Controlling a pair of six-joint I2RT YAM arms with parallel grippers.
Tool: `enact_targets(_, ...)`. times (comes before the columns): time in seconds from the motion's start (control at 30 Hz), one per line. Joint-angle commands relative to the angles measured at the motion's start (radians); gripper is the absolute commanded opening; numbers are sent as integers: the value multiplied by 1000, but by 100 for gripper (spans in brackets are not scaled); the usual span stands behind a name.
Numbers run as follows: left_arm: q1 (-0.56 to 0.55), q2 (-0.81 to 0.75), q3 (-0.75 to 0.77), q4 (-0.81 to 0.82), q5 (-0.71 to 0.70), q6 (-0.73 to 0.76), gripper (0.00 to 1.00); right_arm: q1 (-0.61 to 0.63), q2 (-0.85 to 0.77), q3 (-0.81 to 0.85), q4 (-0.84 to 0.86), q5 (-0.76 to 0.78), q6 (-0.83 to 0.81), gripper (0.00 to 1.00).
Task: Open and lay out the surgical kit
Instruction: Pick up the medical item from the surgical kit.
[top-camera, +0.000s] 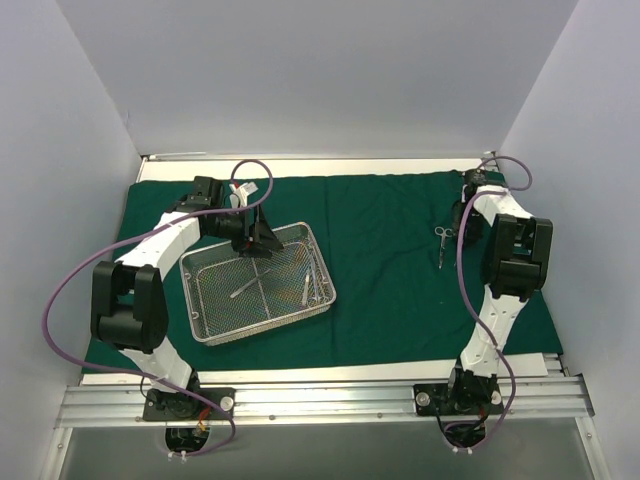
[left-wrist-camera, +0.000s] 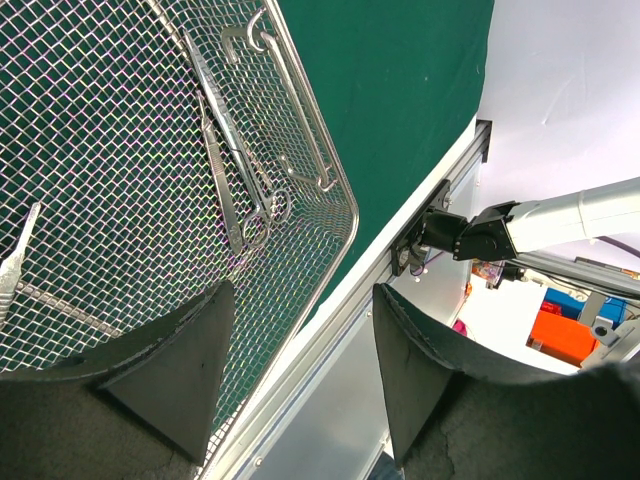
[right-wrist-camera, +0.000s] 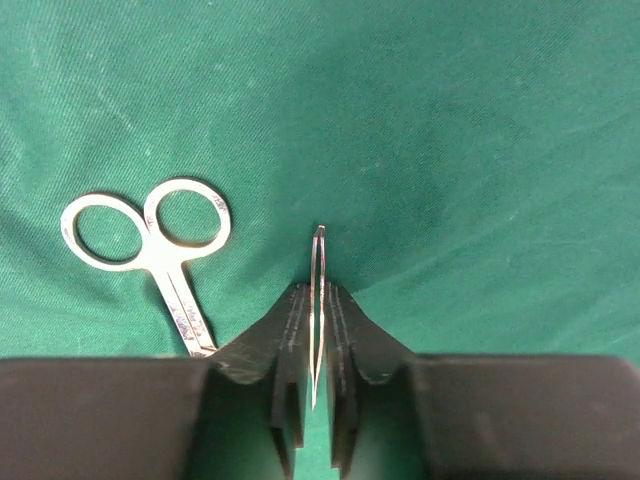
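Left arm (top-camera: 165, 240), right arm (top-camera: 490, 320): white links, black joints, purple cables (top-camera: 459, 265), black jaws.

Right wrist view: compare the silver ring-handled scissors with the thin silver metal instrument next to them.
The silver ring-handled scissors lie flat and free on the dark green cloth; the thin silver metal instrument is pinched edge-on in the right gripper. The scissors show two round finger loops; the thin instrument shows only a narrow strip ending in a point. Both are shiny silver metal, over the cloth.
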Motion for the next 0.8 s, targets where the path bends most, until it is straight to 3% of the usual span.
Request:
enact_targets(0.0, -3, 0, 46, -13, 27, 35, 66, -8, -5, -2, -39, 8, 28, 8)
enact_targets(0.13, -3, 0, 44, -10, 30, 36, 66, -7, -15, 21, -65, 3, 70, 0)
enact_targets(0.47, -5, -28, 29, -7, 12, 23, 66, -11, -61, 211, -263, -15, 313, 0)
enact_targets(0.57, -6, -37, 21, 4, 4, 13, 66, -11, -101, 205, -278, -73, 539, 0)
enact_targets(0.6, -6, -40, 15, 6, 4, 9, 66, -11, -115, 176, -272, -111, 693, 0)
enact_targets(0.77, -8, -60, 0, 18, 4, 5, 66, -13, -163, 110, -257, -177, 1137, 0)
